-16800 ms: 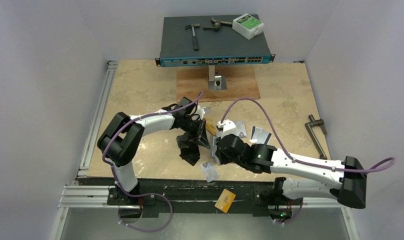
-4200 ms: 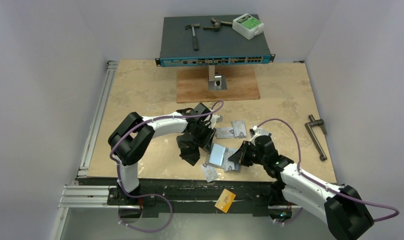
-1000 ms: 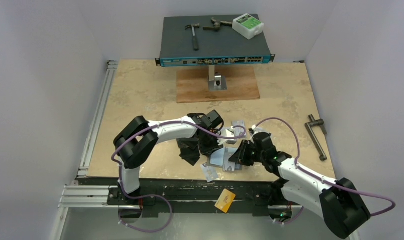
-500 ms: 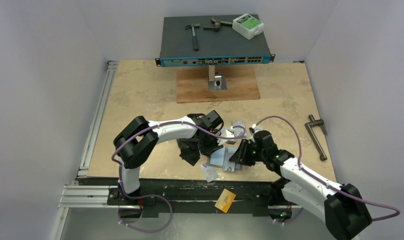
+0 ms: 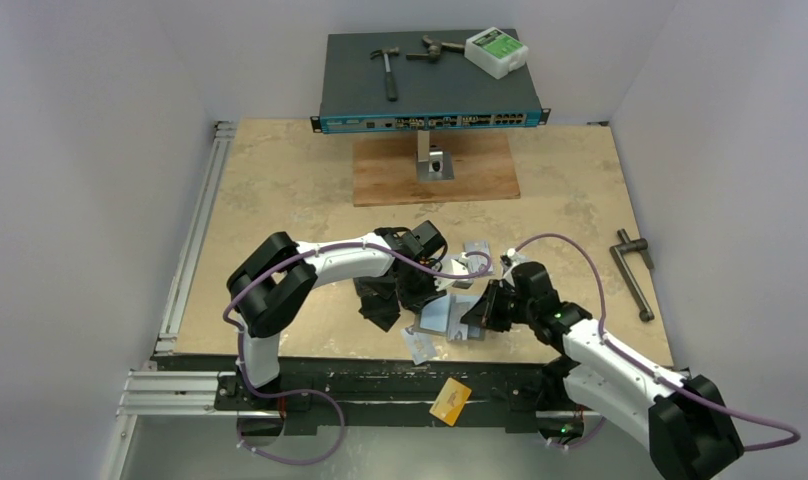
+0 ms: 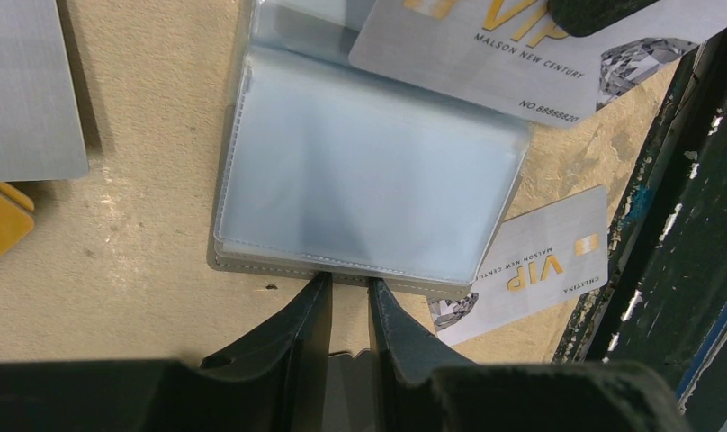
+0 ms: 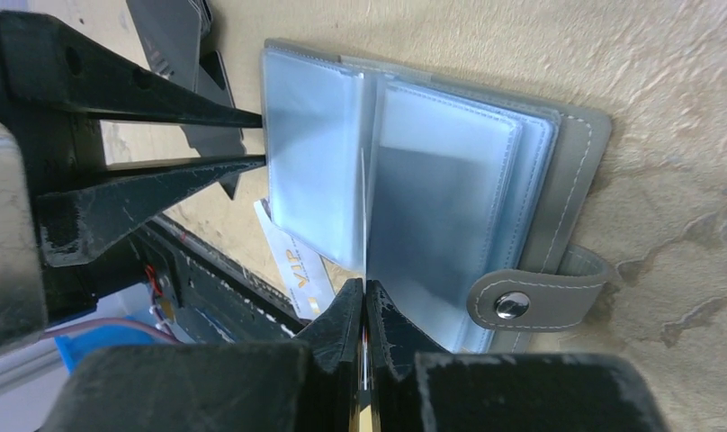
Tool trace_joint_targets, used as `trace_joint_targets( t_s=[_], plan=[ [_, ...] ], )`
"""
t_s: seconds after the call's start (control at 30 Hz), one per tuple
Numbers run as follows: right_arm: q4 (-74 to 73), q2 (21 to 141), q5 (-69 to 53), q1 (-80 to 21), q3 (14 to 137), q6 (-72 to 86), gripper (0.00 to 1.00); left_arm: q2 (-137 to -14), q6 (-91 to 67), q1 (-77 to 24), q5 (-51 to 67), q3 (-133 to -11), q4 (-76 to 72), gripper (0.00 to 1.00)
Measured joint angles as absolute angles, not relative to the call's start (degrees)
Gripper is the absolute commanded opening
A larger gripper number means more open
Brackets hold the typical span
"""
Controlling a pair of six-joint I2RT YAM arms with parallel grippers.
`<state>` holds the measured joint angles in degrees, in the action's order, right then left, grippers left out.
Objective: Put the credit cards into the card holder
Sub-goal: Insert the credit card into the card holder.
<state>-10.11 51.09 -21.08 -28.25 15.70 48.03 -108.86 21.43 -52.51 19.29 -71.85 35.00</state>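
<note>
Newly clamped, right tool (image 7: pixel 363 286) pinches a silver VIP card (image 6: pixel 486 36) over the open, blue-sleeved card holder (image 6: pixel 369 180); left tool (image 6: pixel 346 281) ajar.

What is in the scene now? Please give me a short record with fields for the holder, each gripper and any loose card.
card holder: open, clear sleeves showing, snap strap unfastened
left gripper: jaws narrowly apart, tips at the holder's edge
right gripper: shut on a silver VIP card, held over the sleeves
loose card: second VIP card, partly under the holder
</note>
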Motion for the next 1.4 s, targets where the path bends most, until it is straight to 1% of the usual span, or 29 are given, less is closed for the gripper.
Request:
trace_joint_targets(
  t_s=[0.17,0.33,0.63,1.2,1.4],
  plan=[
    [-9.08,47.81,-21.1,-25.85,14.94,48.38,0.0,-108.84,21.45,-52.51,19.29,-71.77,34.89,0.2],
    [-5.02,44.82,-20.97,-24.08,12.23,49.54,0.0,-108.71,21.45,-52.49,19.29,-71.57,34.76,0.2],
    [2.15,48.51,-21.56,-23.59,8.88,50.78,0.0,-108.53,21.45,-52.49,19.27,-71.33,34.44,0.2],
    [7.57,47.22,-21.23,-23.55,6.7,53.06,0.0,-107.85,21.04,-52.51,18.92,-70.04,33.06,0.11],
    [9.54,48.9,-21.08,-23.55,6.07,53.39,0.0,-107.55,20.29,-52.51,18.7,-69.58,32.58,0.1]
  ],
)
